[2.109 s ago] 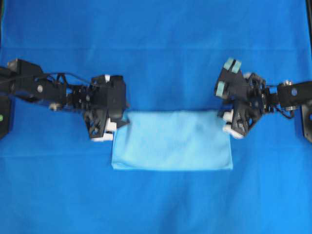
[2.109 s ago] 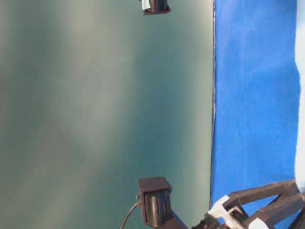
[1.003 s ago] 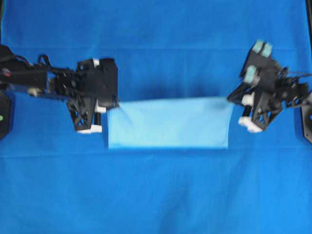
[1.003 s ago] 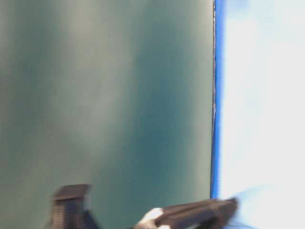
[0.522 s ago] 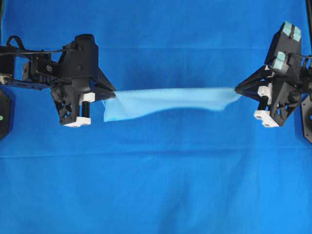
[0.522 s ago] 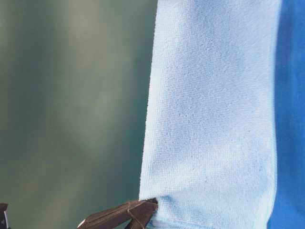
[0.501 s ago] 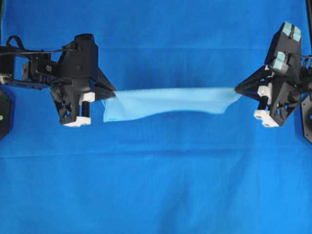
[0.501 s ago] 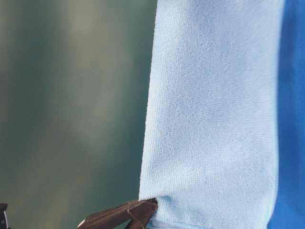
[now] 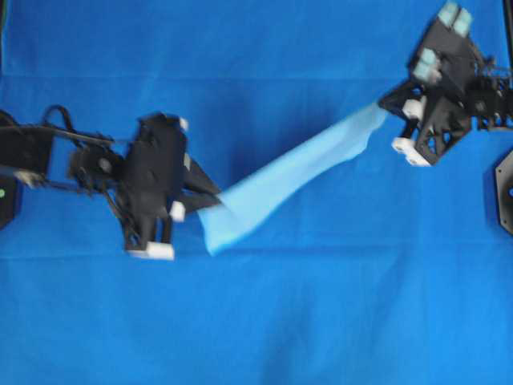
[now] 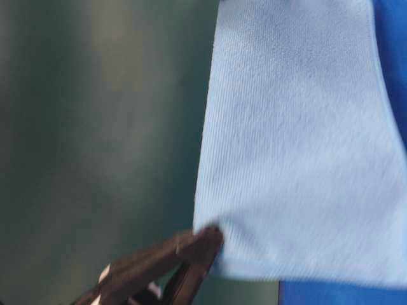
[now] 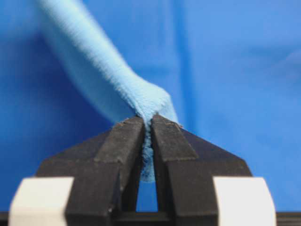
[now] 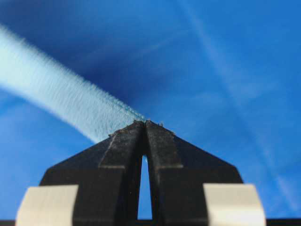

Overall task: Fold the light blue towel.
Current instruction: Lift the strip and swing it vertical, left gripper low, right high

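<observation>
Stretching diagonally, the light blue towel (image 9: 280, 180) hangs between both arms. The left gripper (image 9: 210, 200) pinches its near end; the right gripper (image 9: 385, 104) pinches the far end.

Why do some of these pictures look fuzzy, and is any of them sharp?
Overhead view: the left hand and the light blue towel are smeared, as by motion. Table-level view: soft throughout, with the towel filling about the right half of the frame. Left wrist view: sharpest at the fingertips, the cloth behind blurring. Right wrist view: right hand crisp, towel fuzzy.
</observation>
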Controlling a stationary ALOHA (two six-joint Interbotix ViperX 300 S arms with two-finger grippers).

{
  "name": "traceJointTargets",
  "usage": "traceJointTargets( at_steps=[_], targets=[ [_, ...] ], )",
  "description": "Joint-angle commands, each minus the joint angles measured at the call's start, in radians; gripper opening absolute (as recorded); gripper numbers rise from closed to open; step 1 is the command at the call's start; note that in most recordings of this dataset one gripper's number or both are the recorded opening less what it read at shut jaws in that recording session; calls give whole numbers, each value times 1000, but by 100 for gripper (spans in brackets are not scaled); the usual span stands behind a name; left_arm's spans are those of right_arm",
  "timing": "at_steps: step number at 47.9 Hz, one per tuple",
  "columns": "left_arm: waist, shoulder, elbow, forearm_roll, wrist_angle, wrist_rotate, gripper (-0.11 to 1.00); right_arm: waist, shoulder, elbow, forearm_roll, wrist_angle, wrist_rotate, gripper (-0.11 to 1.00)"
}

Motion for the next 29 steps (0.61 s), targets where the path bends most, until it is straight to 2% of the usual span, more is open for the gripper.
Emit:
traceJointTargets(
  at_steps=[1, 13, 23, 29],
  targets=[
    [-48, 35, -51, -3, -64, 0, 5, -48, 32, -43, -41, -26, -3, 3],
    [-107, 206, -201, -2, -156, 3, 5, -146, 140, -126, -127, -127, -6, 3],
    [-114, 311, -336, -3, -155, 9, 5, -178, 218, -196, -143, -209, -48, 3],
    [-114, 342, -374, -3, -158, 11, 5, -178, 255, -232, -143, -227, -69, 3]
  ],
)
